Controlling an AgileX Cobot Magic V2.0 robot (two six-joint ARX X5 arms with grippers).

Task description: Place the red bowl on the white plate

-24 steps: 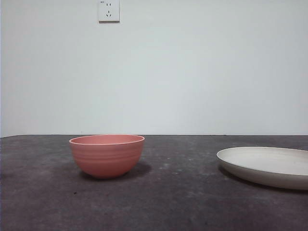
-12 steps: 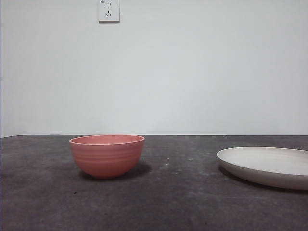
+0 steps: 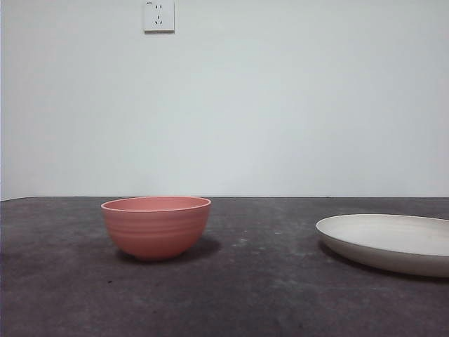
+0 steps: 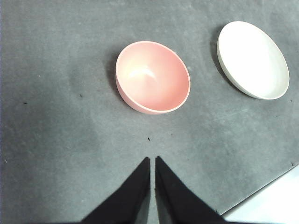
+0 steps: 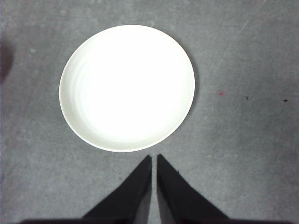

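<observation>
The left gripper (image 4: 152,161) is hanging high above the table (image 4: 56,140), its two black jaws pressed together to a thin slit and holding nothing. Straight out ahead of its tips, in its own wrist view, the red bowl (image 4: 153,77) is sitting upright and empty, mouth up, with a stretch of bare dark surface between jaw tips and rim. The white plate (image 4: 252,59) is lying off to one side of the bowl from there, well apart from it, not touching.

The right gripper (image 5: 154,161) is hovering too, jaws likewise pinched together and empty, and it is looking down on the white plate (image 5: 127,87), whose near rim is lying just ahead of its tips. The bowl is showing in that wrist view only as a dark reddish sliver at the left edge.

From the front, neither arm is reaching into the picture. The red bowl (image 3: 156,227) is standing left of centre on the table (image 3: 266,295), and the white plate (image 3: 389,242) is resting to the right, partly cut off by the picture's edge, with a wide gap of tabletop between the two. A wall socket (image 3: 158,15) is sitting high on the pale wall behind.

To my eye the left arm is the nearer one to the bowl, which is round, so no long axis is dictating the approach. The grasp has not begun; the jaws would need to part, come down over one side of the rim, then carry the bowl sideways across that gap to the plate.
</observation>
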